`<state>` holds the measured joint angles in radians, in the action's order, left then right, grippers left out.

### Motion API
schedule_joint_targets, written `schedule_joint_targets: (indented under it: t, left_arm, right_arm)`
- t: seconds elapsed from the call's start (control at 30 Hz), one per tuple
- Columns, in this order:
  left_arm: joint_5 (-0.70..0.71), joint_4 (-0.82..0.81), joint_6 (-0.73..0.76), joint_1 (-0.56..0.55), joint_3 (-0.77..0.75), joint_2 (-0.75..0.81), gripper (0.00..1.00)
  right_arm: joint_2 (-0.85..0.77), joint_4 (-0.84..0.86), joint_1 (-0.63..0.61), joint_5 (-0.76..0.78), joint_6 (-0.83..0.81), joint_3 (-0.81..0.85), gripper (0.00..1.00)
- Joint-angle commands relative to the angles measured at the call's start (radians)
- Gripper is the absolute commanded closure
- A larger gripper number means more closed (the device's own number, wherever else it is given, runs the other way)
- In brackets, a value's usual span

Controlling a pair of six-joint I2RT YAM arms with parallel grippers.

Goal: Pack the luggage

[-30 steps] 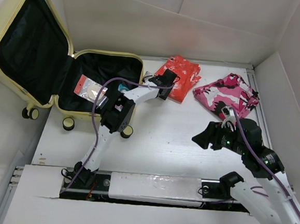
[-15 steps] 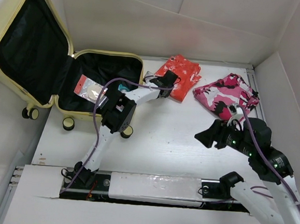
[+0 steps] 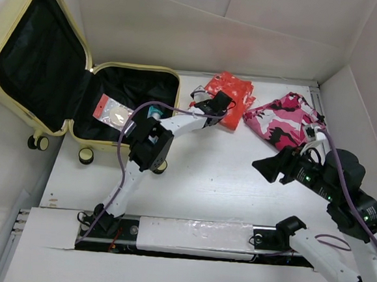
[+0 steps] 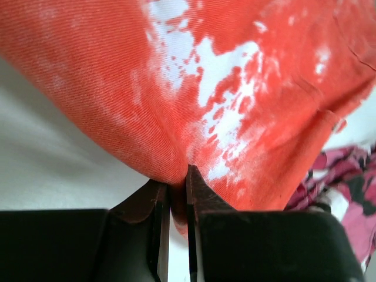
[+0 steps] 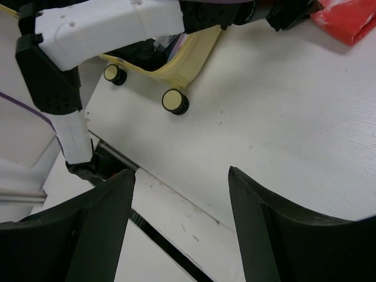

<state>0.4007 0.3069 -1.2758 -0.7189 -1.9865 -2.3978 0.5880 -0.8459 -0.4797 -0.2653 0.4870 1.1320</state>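
Top external: pale yellow hard-shell suitcase (image 3: 12, 104) lies open at upper left, lid tipped up-left, black-lined base on white worktop (image 3: 218, 176), wheels toward frame bottom; long axis runs approx. left-right. Left tool (image 3: 223, 104) is just right of it, at red-orange cloth (image 3: 241, 89). Only left wrist shows it clamped on a cloth fold. Right tool (image 3: 263, 168), lower right, well apart from suitcase, fingers spread; right wrist shows suitcase wheels (image 5: 175, 101) upper left.

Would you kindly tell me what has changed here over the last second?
The left gripper slid right along the red cloth and is shut on its edge, bunching it slightly. The right gripper, open and empty, rose. The suitcase and pink cloth stayed put.
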Motion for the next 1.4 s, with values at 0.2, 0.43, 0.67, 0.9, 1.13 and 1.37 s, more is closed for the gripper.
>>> schedule_joint_targets:
  t: [0.2,0.43,0.67,0.9,1.13,1.37]
  left_arm:
    - [-0.091,-0.029,0.344,0.03,-0.014,0.281,1.0]
    - [-0.169,0.108,0.746,0.165,-0.196,0.371,1.0]
    - [-0.247,0.087,0.803,0.41,0.134,0.606,1.0]
    - [-0.385,-0.034,0.748,0.737,0.511,0.792,1.0]
    - [-0.35,-0.002,0.786,0.872,0.543,0.78,1.0]
    - [-0.188,0.132,0.757,0.872,0.428,0.681,0.78]
  right_arm:
    - [0.064,0.084,-0.01,0.035,0.002,0.038,0.29]
    - [0.096,0.14,-0.01,0.026,0.002,0.038,0.29]
    - [0.128,0.171,-0.01,0.017,-0.016,0.029,0.29]
    - [0.156,0.171,-0.01,-0.003,-0.025,0.011,0.28]
    - [0.174,0.162,0.0,0.031,-0.025,-0.009,0.28]
    - [0.208,0.162,0.0,0.175,0.001,-0.04,0.23]
